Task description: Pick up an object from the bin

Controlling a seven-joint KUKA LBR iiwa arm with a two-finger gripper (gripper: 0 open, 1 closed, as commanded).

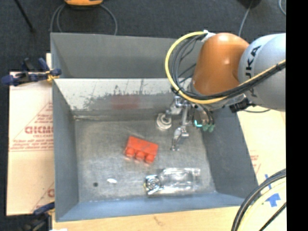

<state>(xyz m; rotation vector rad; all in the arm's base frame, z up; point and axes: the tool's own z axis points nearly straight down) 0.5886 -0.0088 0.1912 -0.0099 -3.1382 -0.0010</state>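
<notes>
The arm comes in from the right, its rounded orange cover [219, 64] bulging over the far right corner of the grey metal bin [65, 143]. Yellow and black cables [169, 61] loop around the cover. Below it hangs the shiny metal gripper [177, 134], down inside the bin, over bare floor in the right half, not far from the back wall. Open or closed? That cannot be told from here, because the metal parts overlap one another against the grey floor.

Nearest to the gripper is the red plastic building brick [140, 149], an oblong block with a row of three round studs along its front side. It lies flat near the middle of the floor, turned a little askew. The brick sits to the gripper's left and slightly toward the front wall, near it but clearly apart.

In front of the gripper, close to the front wall, lies a crumpled clear plastic packet [179, 179] with a small metal piece [153, 184] at its left end. Brick and packet are near each other but not touching. Farther left along the front, a small white fleck [111, 181] and a dark speck [95, 185] rest on the floor, well apart from the gripper.
</notes>
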